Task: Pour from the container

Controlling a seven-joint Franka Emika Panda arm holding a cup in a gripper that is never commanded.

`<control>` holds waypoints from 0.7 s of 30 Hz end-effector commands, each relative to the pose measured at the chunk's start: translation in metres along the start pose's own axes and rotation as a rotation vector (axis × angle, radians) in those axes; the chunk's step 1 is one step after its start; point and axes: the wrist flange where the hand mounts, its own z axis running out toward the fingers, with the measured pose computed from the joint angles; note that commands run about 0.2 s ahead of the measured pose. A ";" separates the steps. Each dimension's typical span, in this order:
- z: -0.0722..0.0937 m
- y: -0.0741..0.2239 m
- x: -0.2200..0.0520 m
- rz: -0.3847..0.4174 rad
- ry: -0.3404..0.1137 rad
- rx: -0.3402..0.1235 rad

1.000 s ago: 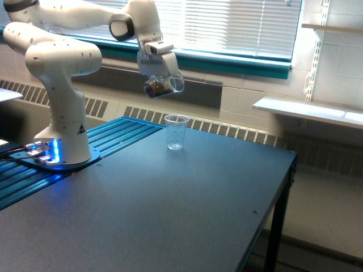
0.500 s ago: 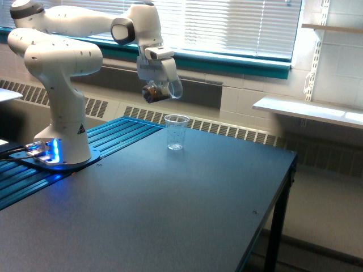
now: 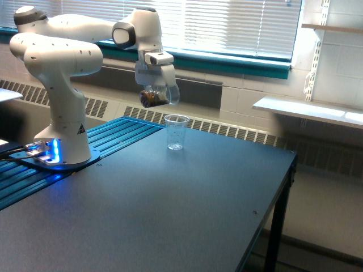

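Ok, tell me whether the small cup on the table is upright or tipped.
Upright. The small cup stands on its base on the dark table, rim up; the container in the gripper hangs above, toward the exterior view's left.

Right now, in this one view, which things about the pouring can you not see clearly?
- Gripper fingers: exterior view; too small to tell apart around the container.
- The brown contents: too small and blurred to identify.
- Small cup: clear walls, too small to judge whether anything is inside.
- Table: its near side is cut off by the bottom edge.

One exterior view looks from mid-distance, slightly downward across the table (image 3: pixel 187 209) toward the window (image 3: pixel 227 25).
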 end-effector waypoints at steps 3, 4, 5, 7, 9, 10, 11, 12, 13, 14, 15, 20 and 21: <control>0.010 0.009 -0.009 0.008 -0.024 -0.009; 0.010 0.008 -0.009 0.007 -0.025 -0.011; 0.011 0.007 -0.010 0.006 -0.027 -0.012; 0.011 0.006 -0.011 0.001 -0.029 -0.017; 0.011 0.005 -0.012 0.000 -0.030 -0.023; 0.011 0.004 -0.012 -0.002 -0.032 -0.025; 0.011 0.004 -0.013 -0.002 -0.033 -0.028; 0.011 0.003 -0.014 -0.003 -0.034 -0.031; 0.011 0.003 -0.014 -0.004 -0.034 -0.034; 0.011 0.002 -0.015 -0.005 -0.034 -0.037; 0.010 0.002 -0.015 -0.004 -0.034 -0.039; 0.010 0.001 -0.017 -0.004 -0.039 -0.051; 0.010 0.001 -0.017 -0.004 -0.039 -0.055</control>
